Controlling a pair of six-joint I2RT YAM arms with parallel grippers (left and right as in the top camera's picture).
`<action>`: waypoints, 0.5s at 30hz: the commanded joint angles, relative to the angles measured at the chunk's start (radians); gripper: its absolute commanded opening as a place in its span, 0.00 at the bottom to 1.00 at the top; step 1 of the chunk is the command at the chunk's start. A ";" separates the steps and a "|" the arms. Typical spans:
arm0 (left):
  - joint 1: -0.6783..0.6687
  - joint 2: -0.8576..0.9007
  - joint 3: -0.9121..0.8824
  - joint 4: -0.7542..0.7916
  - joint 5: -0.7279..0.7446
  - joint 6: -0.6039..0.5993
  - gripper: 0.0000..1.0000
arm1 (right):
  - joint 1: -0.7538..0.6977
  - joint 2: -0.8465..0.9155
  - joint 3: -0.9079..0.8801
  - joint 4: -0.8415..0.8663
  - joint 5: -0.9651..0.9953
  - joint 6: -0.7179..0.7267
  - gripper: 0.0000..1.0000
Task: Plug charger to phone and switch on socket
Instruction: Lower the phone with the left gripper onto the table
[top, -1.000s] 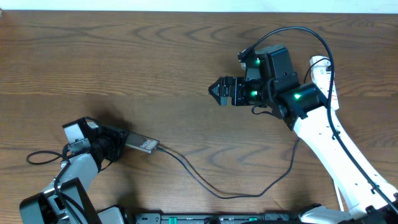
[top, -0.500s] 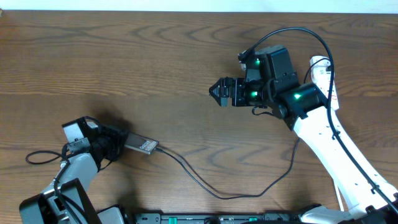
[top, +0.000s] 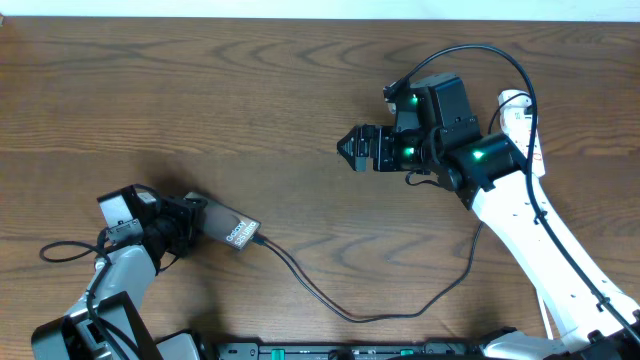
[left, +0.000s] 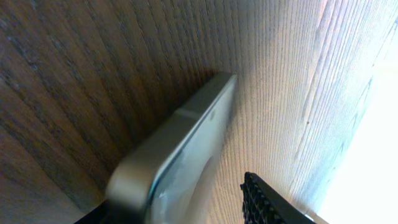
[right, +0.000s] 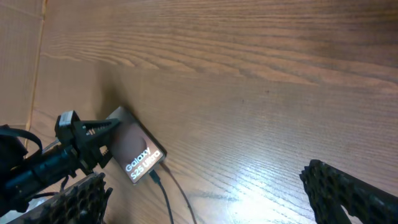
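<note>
The table (top: 200, 90) is dark brown wood with strong grain, and a pale strip runs along its far edge in the overhead view. The phone (top: 230, 230) sits toward 8 o'clock on the table, with its long axis running from 10 to 4 o'clock. Its white "Galaxy" lettering is at the 4 o'clock end. The left gripper (top: 193, 221) is opening at the phone's 10 o'clock end. In the left wrist view the phone's pale edge fills the foreground, with one ridged finger (left: 266, 200) just beside it. Whether the phone is clear of the wood I cannot tell.

The charger (top: 350, 315) has its plug tip against the phone's 4 o'clock end. Its thin black cable loops toward 6 o'clock, then climbs toward 3 o'clock beside the white right arm (top: 530, 230). The socket (top: 513, 102) lies near 2 o'clock, a white strip mostly hidden behind that arm.

The right gripper (top: 350, 148) hangs above centre and points toward 9 o'clock. Its fingers (right: 348, 190) are spread wide apart and hold nothing. It is well apart from both the phone and the socket.
</note>
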 joint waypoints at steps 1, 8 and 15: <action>-0.002 0.021 -0.023 -0.036 -0.064 -0.003 0.47 | 0.002 -0.016 0.019 -0.003 0.008 -0.002 0.99; -0.002 0.021 -0.023 -0.046 -0.065 0.000 0.49 | 0.002 -0.016 0.019 -0.005 0.008 -0.008 0.99; -0.002 0.021 -0.023 -0.046 -0.065 0.000 0.57 | 0.002 -0.016 0.019 -0.005 0.008 -0.008 0.99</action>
